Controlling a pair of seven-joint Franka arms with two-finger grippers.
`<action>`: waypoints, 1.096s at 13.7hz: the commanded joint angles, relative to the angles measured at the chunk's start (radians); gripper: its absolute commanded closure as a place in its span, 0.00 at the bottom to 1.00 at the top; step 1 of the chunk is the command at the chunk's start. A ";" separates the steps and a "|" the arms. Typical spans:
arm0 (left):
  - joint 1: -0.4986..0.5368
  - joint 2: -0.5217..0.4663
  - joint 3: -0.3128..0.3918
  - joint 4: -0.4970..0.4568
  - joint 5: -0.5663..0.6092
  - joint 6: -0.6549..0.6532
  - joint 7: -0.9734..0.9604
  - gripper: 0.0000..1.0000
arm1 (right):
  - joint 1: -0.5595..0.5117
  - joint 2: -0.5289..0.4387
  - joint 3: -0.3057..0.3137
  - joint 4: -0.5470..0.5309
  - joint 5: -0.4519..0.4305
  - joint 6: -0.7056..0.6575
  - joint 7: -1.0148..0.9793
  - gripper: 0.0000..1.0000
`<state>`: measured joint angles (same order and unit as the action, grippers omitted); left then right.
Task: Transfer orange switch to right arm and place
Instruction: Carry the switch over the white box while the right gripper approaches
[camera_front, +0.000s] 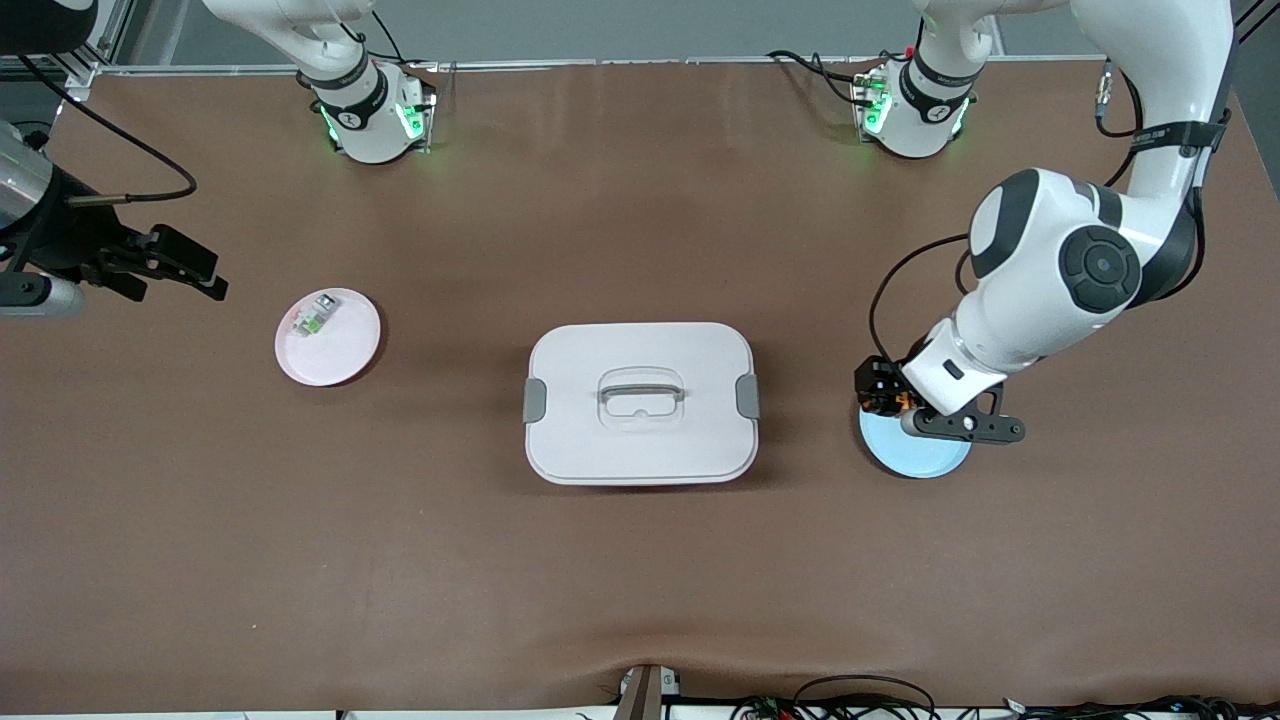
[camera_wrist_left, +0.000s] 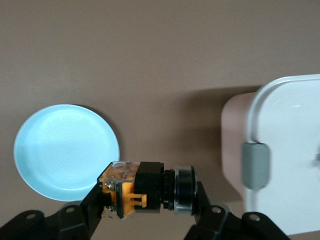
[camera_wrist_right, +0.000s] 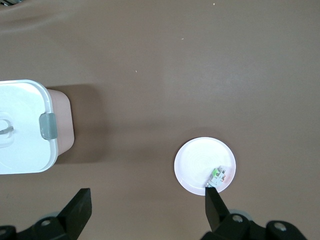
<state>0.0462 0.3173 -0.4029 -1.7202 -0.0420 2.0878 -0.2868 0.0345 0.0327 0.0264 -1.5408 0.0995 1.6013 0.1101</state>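
Your left gripper (camera_wrist_left: 145, 197) pinches the orange switch (camera_wrist_left: 142, 192) over the blue plate's (camera_front: 925, 455) 10 o'clock rim; your right gripper (camera_wrist_right: 147, 207) waits wide open, holding nothing

A wide table (camera_front: 640, 580) with a matt brown cover fills almost the whole front view; the cover is slightly wavy along the edge nearest to the front camera. Along the edge farthest from that camera runs a thin silver metal rail (camera_front: 520, 65), and above it a plain grey floor (camera_front: 640, 25) shows. Dark cables (camera_front: 860, 700) lie bundled at the nearest edge. The light is even and soft, with only faint shadows.
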 joint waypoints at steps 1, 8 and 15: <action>0.000 0.014 -0.062 0.054 -0.019 -0.046 -0.168 1.00 | 0.001 -0.014 -0.002 -0.021 0.022 0.002 0.016 0.00; -0.098 0.063 -0.131 0.151 -0.016 -0.072 -0.670 1.00 | 0.004 -0.016 -0.003 -0.149 0.294 0.087 0.020 0.00; -0.290 0.170 -0.126 0.301 -0.010 -0.071 -1.177 1.00 | 0.105 -0.031 0.000 -0.180 0.361 0.201 0.238 0.00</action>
<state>-0.2069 0.4367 -0.5331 -1.5164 -0.0474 2.0391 -1.3608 0.1154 0.0277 0.0311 -1.6927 0.4385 1.7679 0.3052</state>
